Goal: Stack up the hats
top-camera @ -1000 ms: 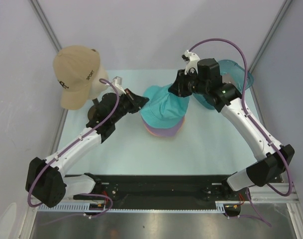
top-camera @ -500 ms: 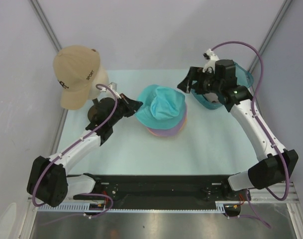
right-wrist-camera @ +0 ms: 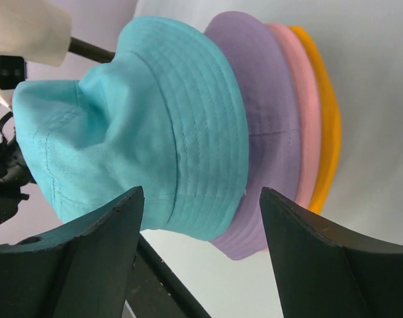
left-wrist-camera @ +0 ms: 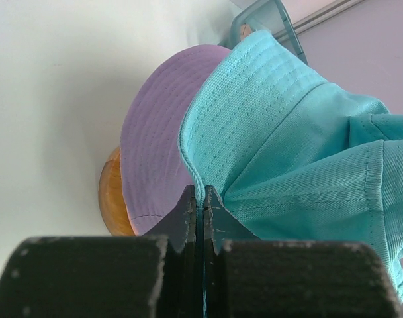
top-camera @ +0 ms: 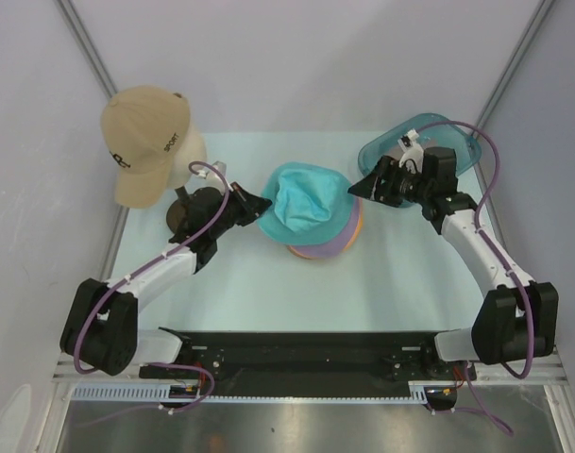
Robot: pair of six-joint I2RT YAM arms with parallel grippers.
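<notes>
Table (top-camera: pixel 268 293) runs from the arm bases back to the walls, and everything below is placed relative to the hat stack mid-table. Left gripper (top-camera: pixel 259 206) sits at the stack's left edge, about level with its middle. It's clenched on the brim of the teal hat (top-camera: pixel 306 200), and the left wrist view shows both fingers (left-wrist-camera: pixel 188 215) pressed flat together with the brim (left-wrist-camera: pixel 287 132) pinched in the seam. That hat is the top of the stack, crumpled and tilted, with its left side pulled up toward the gripper. The lilac hat (left-wrist-camera: pixel 155 132) is directly under it, brim sticking out on the near-right (top-camera: pixel 339 241). Under that come the pink hat (right-wrist-camera: pixel 300 112) and, at the bottom on the table, the yellow-orange hat (right-wrist-camera: pixel 327 126), with only thin rims showing. Right gripper (top-camera: pixel 363 184) is just right of the stack, level with its far side. It's released, fingers (right-wrist-camera: pixel 89 252) spread wide, and the right wrist view puts the stack ahead of them, not between the tips. The clear teal tub (top-camera: pixel 457 142) is farther right of the stack and behind the right wrist. Far-left of the stack, well apart from it, the tan cap (top-camera: pixel 145 137) sits on the cream mannequin head (top-camera: pixel 188 156), not on the stack.
</notes>
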